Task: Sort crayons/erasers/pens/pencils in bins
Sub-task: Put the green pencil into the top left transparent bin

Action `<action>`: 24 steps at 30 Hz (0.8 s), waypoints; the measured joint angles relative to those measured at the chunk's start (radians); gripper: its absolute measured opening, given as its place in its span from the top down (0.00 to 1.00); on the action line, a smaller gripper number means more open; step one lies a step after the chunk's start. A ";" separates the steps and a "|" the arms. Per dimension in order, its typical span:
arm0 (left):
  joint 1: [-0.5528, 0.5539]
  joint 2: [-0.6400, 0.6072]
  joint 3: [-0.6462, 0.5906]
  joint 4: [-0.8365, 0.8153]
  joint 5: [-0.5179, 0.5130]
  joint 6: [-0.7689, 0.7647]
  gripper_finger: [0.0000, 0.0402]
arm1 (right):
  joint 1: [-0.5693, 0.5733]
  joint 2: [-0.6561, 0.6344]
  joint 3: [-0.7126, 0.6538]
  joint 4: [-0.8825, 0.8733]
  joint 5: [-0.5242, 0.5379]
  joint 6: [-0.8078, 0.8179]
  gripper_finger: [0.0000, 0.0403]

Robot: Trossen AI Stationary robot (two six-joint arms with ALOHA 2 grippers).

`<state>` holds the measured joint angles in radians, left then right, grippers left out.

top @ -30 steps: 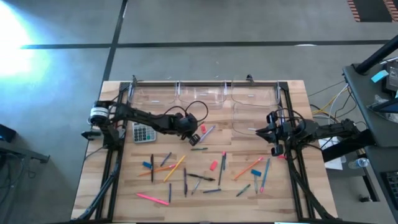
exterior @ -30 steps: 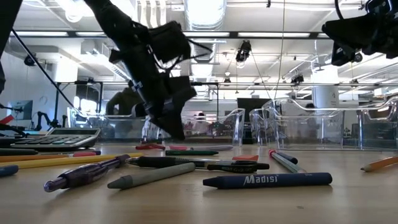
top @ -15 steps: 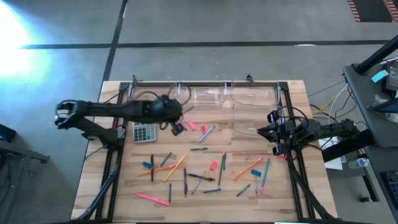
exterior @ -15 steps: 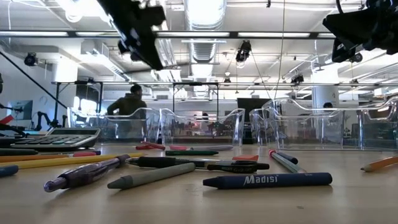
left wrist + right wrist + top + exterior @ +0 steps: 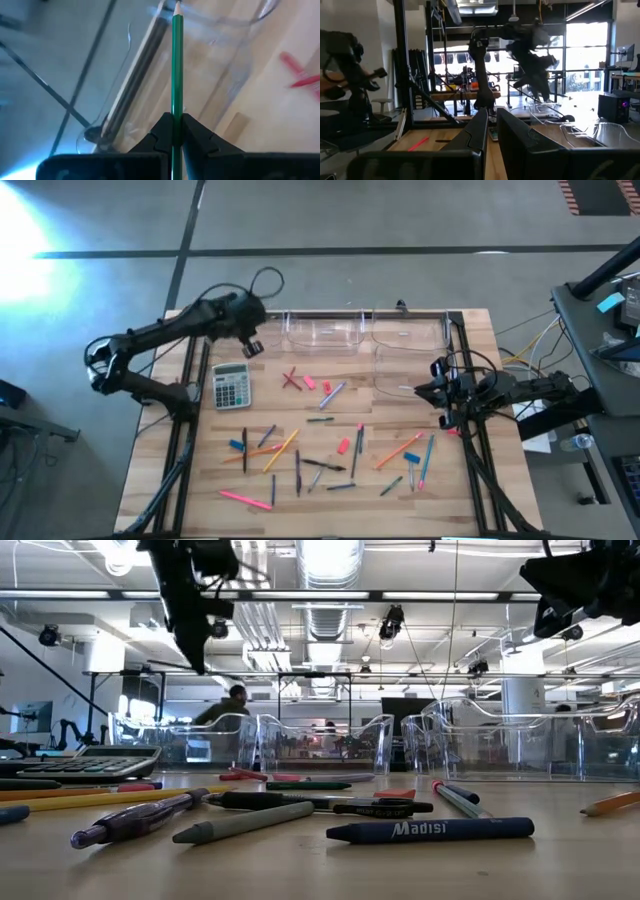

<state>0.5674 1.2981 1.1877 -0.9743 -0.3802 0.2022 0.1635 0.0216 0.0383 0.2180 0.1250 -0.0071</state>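
Your left pincer [image 5: 176,131] is clamped on a green pencil [image 5: 176,65], which juts straight out between the two dark fingers. In the high view that pincer [image 5: 251,346] hangs over the far-left corner of the tabletop [image 5: 470,490], beside the leftmost of the clear bins [image 5: 325,332] lined along the far edge, and just beyond the grey calculator [image 5: 231,386]. Your right pincer [image 5: 422,391] waits at the right side, raised above the tabletop, fingers pressed together with nothing between them. The rest of the pencils, pens and erasers lie scattered across the middle and near part of the tabletop: a pink eraser [image 5: 344,445], a blue eraser [image 5: 236,445], an orange pencil [image 5: 399,450], a black pen [image 5: 244,449]. The bins you can see hold nothing visible.
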 joint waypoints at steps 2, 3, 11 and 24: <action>0.059 0.029 -0.003 0.007 0.061 0.015 0.99 | 0.000 0.000 0.000 -0.001 0.000 -0.001 0.92; 0.084 0.045 -0.004 0.006 0.085 0.020 0.99 | 0.000 0.000 0.000 -0.001 0.000 -0.003 0.92; 0.198 0.179 -0.018 0.079 0.093 0.069 0.99 | 0.000 0.000 0.000 -0.003 0.000 0.000 0.92; 0.271 0.312 -0.035 0.231 0.171 0.170 0.99 | 0.000 0.000 0.000 -0.003 0.000 0.041 0.92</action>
<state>0.8388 1.6100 1.1522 -0.7438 -0.2093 0.3721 0.1635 0.0216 0.0387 0.2146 0.1253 0.0343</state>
